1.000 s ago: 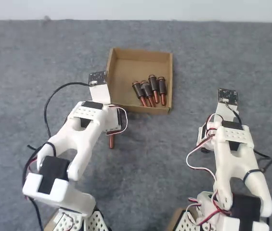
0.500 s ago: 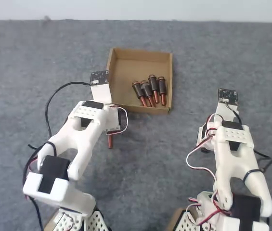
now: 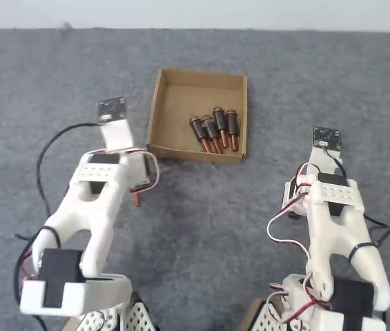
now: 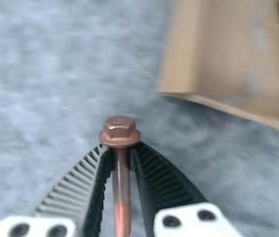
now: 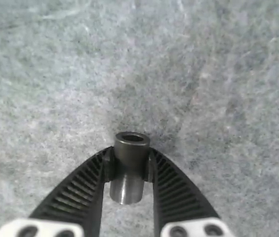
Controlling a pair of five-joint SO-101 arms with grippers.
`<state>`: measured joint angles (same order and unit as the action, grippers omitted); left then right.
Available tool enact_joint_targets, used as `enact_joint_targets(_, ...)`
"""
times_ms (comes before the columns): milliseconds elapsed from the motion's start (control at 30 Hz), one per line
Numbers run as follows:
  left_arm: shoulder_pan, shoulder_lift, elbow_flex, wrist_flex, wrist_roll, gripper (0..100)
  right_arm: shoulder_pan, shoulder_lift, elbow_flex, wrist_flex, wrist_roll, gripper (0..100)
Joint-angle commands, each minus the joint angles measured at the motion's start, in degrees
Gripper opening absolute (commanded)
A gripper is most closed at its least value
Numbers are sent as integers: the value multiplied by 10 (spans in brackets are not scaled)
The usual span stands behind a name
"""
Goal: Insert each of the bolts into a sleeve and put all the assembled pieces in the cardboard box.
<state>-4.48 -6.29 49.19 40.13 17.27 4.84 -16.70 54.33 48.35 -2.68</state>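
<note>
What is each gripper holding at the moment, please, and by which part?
The left gripper clamps a bolt by its shank, just under the head; the right gripper clamps a sleeve by its sides.

You will find no text, label, number or sign that can be read. The cardboard box (image 3: 181, 103) is plain brown; any print on the small circuit boards (image 3: 111, 108) is too small to read.

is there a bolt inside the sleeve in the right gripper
No, the sleeve clamped in the right gripper shows an open, empty bore at its end.
</note>
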Motion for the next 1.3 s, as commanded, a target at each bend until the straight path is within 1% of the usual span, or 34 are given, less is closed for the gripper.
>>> enact_joint_targets(0,-18,-46,7,-25,-8,12,-6,-19,-6,-50,5,13)
enact_joint_targets(200,-18,-61,20,-26,-11,12,-10,-14,-4,-180,5,12)
enact_joint_targets(333,-17,-60,20,-26,-11,12,-10,-13,-4,-291,5,12)
enact_joint_targets(533,-17,-60,20,-26,-11,12,-14,-12,-4,-396,5,13)
enact_joint_targets(833,-17,-60,20,-26,-11,12,-74,-11,-4,-456,5,13)
enact_joint_targets(1000,-17,-60,20,-27,-11,12,-84,4,-4,-531,3,13)
enact_joint_targets(1133,-17,-60,20,-27,-11,12,-84,77,-4,-657,3,13)
enact_joint_targets(1267,-17,-60,20,-27,-11,12,-82,168,-7,-829,3,13)
